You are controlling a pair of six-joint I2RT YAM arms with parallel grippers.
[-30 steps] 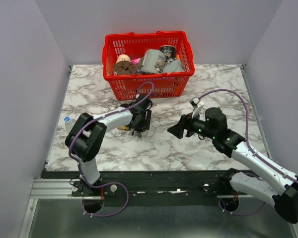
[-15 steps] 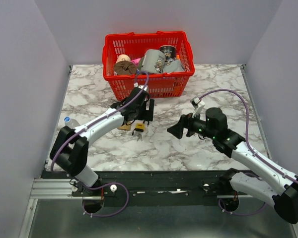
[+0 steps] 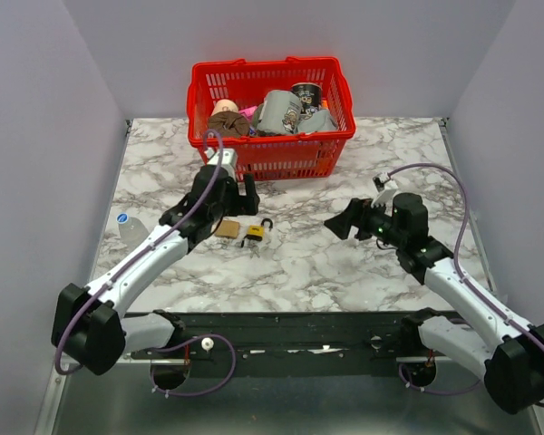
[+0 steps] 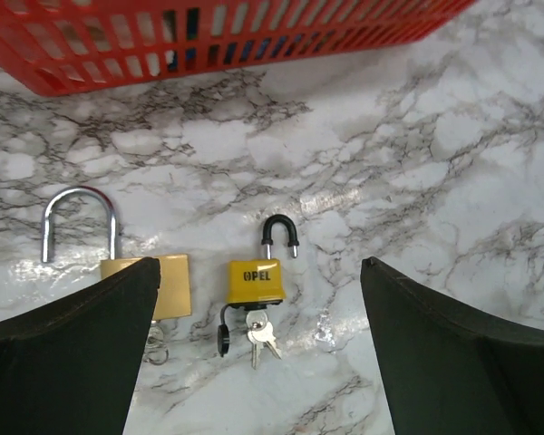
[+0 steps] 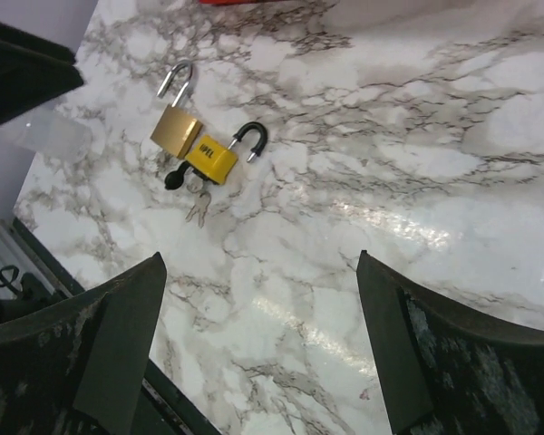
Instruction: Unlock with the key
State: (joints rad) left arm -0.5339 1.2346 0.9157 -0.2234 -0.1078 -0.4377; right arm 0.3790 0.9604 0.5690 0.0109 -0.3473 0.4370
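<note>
Plainly hovering the left claw (image 4: pixel 258 265) over the marble worktop (image 4: pixel 453 163), jaws spread wide and clamping nothing. Looking down from the left wrist onto the yellow-and-black padlock (image 4: pixel 257 281), lying flat about midway across the gap. Finding its black shackle (image 4: pixel 279 227) raised, one leg seated in the body and the other showing a bare silver tip clear of it. Spotting the key (image 4: pixel 261 333) touching the bottom edge of that body, bunched with a second small key and a black tag; not telling from here whether it is sitting in the keyhole or merely lying against it. Noting the brass padlock (image 4: pixel 174 285) just to the left, shackle likewise open, one corner hiding behind the claw. Catching the red basket (image 4: pixel 208 41) along the top edge.

Switching to the right wrist: holding the right claw (image 5: pixel 261 263) well apart from both locks, jaws equally wide, gripping nothing. Seeing the key trailing from the yellow body toward the near edge.

Moving overhead: hanging the left claw just behind the padlocks, near the basket front, and pointing the right one at them from well off to the right.

Judging the unlocking as done, going by the freed shackle tip. Leaving, at most, backing both arms away.
</note>
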